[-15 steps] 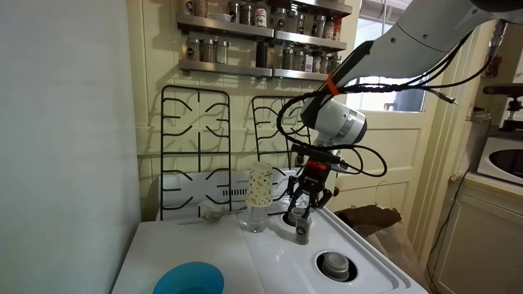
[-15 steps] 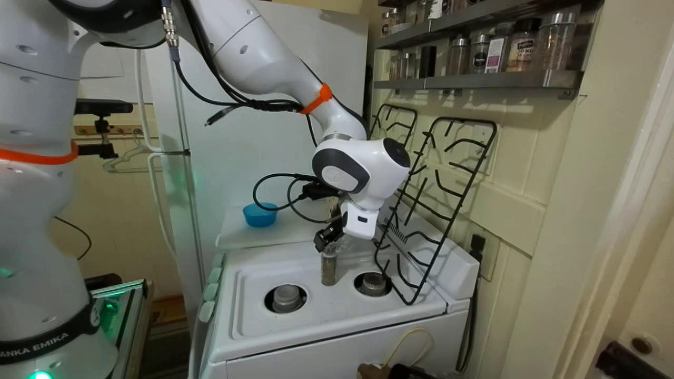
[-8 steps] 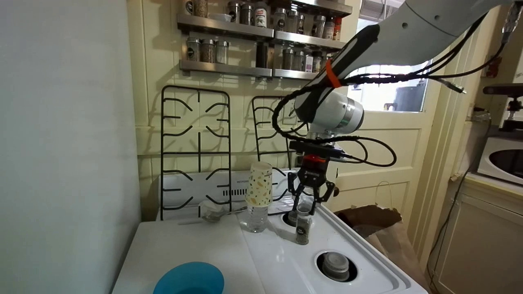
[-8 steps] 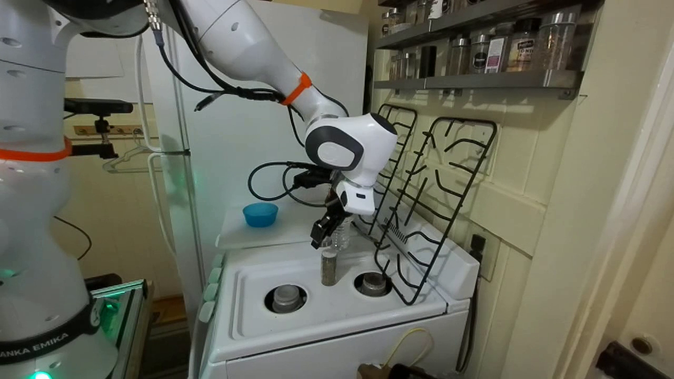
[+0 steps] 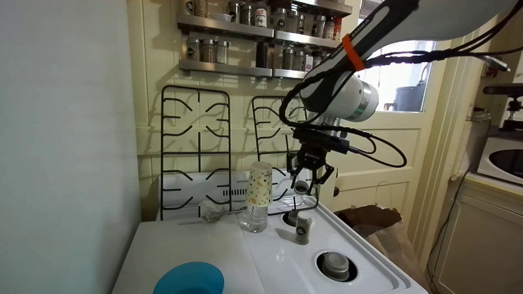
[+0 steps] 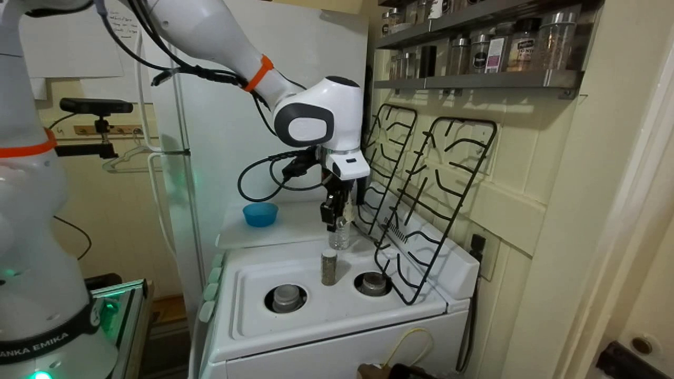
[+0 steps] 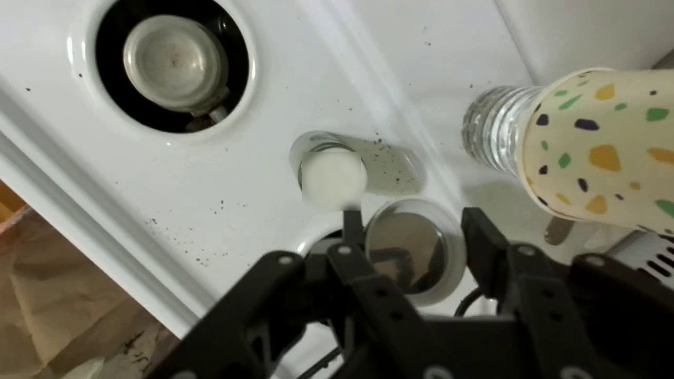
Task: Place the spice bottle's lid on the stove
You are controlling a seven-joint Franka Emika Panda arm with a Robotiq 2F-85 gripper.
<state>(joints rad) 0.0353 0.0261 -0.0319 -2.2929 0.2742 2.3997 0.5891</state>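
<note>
The lid (image 5: 301, 187), round with a pale silvery rim and a dark shiny face, is between the fingers of my gripper (image 5: 301, 189). In the wrist view the lid (image 7: 408, 250) fills the gap between the fingertips (image 7: 414, 226). The lid is tilted and held in the air, apart from the spice bottle (image 5: 302, 230). The bottle stands upright on the white stove (image 5: 282, 261), below the gripper. In the wrist view the bottle's top (image 7: 333, 179) is a blurred white disc. In an exterior view my gripper (image 6: 331, 218) hides the lid above the bottle (image 6: 328, 268).
A speckled cup (image 5: 259, 183) sits upside down on a clear plastic bottle (image 5: 257, 220) beside the spice bottle. Grey burners (image 5: 336, 265) sit in round openings. Wire grates (image 5: 199, 152) lean on the wall. A blue bowl (image 6: 260, 215) stands on the white counter.
My gripper has risen from the bottle's top with the lid in it and has tilted. The bottle has stayed standing on the stove.
</note>
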